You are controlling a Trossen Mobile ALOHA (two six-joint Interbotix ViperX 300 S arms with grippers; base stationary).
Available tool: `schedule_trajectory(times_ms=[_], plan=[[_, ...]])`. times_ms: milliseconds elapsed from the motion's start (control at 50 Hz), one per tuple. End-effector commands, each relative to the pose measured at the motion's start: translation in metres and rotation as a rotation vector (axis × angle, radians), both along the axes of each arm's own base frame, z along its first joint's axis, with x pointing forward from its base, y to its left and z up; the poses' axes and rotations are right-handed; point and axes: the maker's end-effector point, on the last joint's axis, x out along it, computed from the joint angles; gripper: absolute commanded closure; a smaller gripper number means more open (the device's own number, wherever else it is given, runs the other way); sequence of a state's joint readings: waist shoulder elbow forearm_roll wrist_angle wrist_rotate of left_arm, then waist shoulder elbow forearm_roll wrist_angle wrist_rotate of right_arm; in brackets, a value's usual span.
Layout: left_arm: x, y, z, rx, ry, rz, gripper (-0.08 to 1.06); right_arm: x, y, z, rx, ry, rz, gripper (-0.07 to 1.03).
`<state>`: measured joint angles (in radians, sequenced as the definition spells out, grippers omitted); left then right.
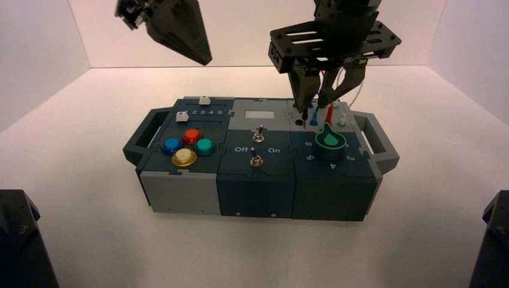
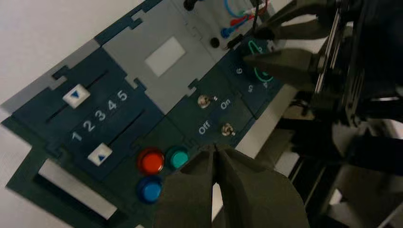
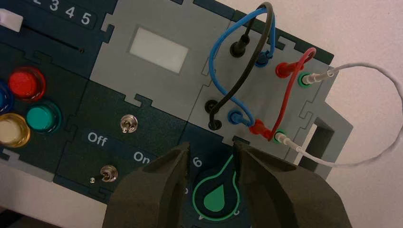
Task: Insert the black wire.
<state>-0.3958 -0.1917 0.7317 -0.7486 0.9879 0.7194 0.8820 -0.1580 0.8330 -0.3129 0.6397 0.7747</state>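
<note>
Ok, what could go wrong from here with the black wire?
The loose black plug hangs beside its black socket, so it may swing away when gripped. The right tool, open near the green-marked knob, could nudge it. The blue wire crosses the black wire and might snag.
</note>
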Motion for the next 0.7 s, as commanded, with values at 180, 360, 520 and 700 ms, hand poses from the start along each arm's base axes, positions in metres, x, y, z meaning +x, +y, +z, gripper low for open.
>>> schedule_trajectory(times_ms=[180,360,520,700], plan=[[0.028,-0.015,-0.004,-0.002,0.03,-0.024,1.01,0.007,0.011,0.01,0.028,-0.027,0.01,0.47],[0.04,-0.018,-0.009,0.012,0.04,-0.027,1.01,0.007,0.011,0.006,0.016,-0.019,0.012,0.47],[0.047,-0.023,-0.01,0.015,0.06,-0.047,1.01,0.012,0.013,0.004,0.005,-0.021,0.012,0.47],[0.048,-0.023,-0.013,0.024,0.086,-0.072,1.01,0.017,0.016,0.002,-0.005,-0.024,0.016,0.47]])
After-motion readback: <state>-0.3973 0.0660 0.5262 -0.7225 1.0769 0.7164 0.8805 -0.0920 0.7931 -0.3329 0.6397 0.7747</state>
